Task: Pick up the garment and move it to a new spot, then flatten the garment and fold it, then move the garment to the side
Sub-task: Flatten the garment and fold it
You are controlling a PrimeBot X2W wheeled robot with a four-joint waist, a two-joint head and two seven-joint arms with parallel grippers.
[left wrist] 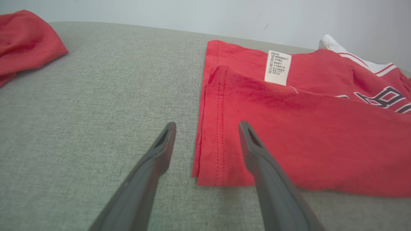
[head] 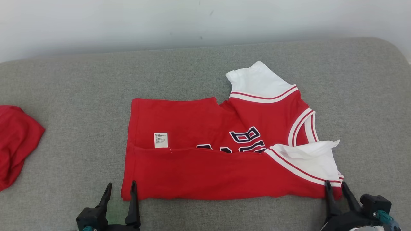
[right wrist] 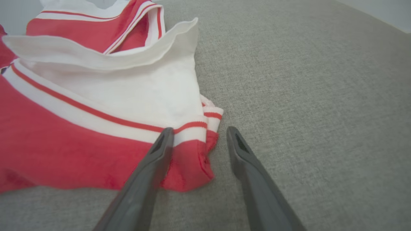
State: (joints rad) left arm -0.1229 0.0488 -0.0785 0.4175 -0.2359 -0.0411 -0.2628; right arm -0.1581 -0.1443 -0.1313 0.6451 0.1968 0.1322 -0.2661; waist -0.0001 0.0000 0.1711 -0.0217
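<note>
i see the jersey (head: pixel 208 166) lying mid-cushion (head: pixel 80 80), its near edge folded over itself, sleeves to the right. another cloth (head: pixel 16 144) lies well apart on the left. my left tool (head: pixel 121 183) sits at the jersey's near left corner, my right tool (head: pixel 335 183) at its near right corner.

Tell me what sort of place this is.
Probably an indoor room, home or mock-up, used for folding clothes: a grey upholstered surface like a sofa or bed against a plain pale wall, with a partly folded red jersey and another red garment on it.
</note>
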